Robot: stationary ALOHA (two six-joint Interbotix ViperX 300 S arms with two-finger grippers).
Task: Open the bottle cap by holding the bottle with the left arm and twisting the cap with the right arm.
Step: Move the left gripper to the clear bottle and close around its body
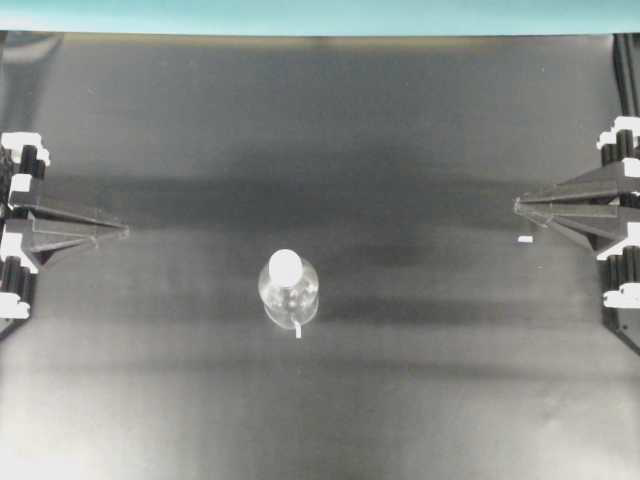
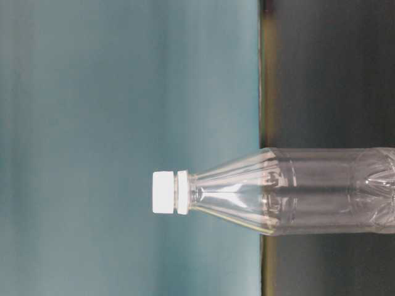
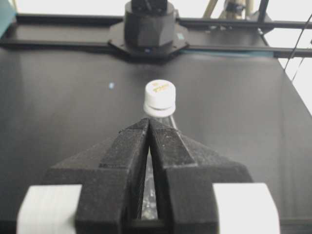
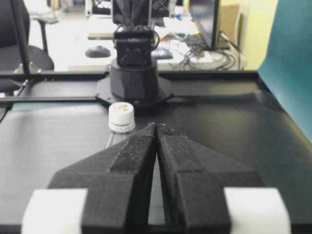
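Left gripper sits at the left edge of the black table, fingers pressed together on nothing, tip pointing inward. Right gripper mirrors it at the far right edge, also pinched together and empty. Between them stands the bottle, upright, white cap on top, clear of both arms. From overhead it sits a touch left of centre and a little nearer the camera than the line joining the two tips, so the left gripper looks the nearer one, which suits it, since it has the holding job. The bottle's long axis runs straight up from the table, so I'd expect the left to come in level at the body and the right to go for the cap up top. Both must spread their fingers first.
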